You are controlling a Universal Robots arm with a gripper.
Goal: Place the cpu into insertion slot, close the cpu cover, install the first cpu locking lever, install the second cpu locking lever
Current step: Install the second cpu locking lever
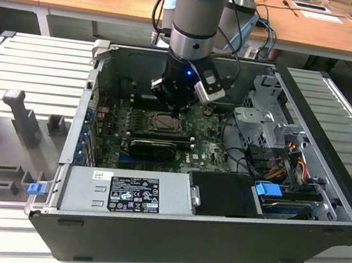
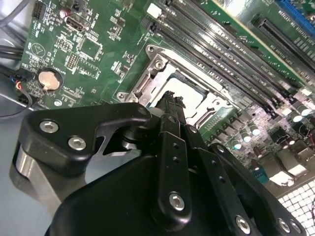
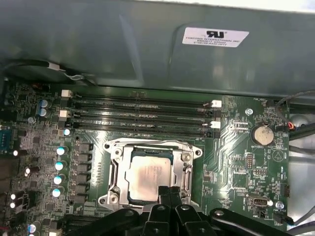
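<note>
Now, hand (image 3: 170, 192) fingers pressed together at cpu (image 3: 146, 175) edge, cpu cover (image 3: 150, 144) framing it, memory slots (image 3: 140, 114) close beside.

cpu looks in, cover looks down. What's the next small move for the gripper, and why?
Probably a short, gentle press down on the cpu cover edge, to confirm it lies flat. The cpu sits framed in the cover's window, and the gripper, fingers together, hangs at the cover's rim in both wrist views. The locking levers' state I cannot tell.
</note>
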